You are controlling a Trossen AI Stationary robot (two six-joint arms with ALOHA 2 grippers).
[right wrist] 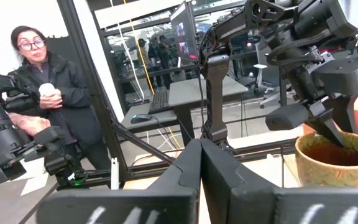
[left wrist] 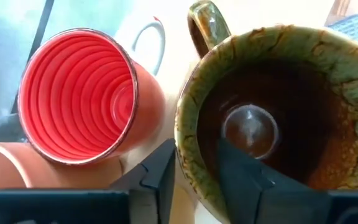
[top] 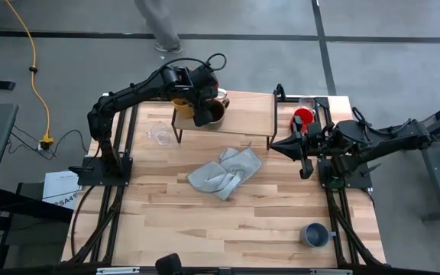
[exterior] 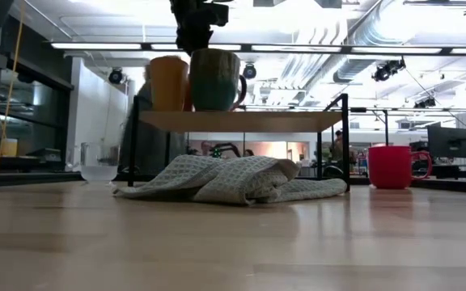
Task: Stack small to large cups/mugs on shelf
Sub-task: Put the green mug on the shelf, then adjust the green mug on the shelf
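Shelf [top: 243,114] carries several mugs; left tool [left wrist: 194,165], parted, straddles the brown mug's [left wrist: 278,118] rim; right tool [right wrist: 199,163] closed, empty.

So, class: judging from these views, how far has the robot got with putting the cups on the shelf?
Done: the peach-orange tumbler and a red-lined cup stand on the shelf. In hand: the left gripper straddles the rim of the brown mug, which sits on the shelf beside the tumbler. Left: the red mug, the grey-blue mug and a clear glass cup remain on the table. The right gripper waits shut near the shelf's end.
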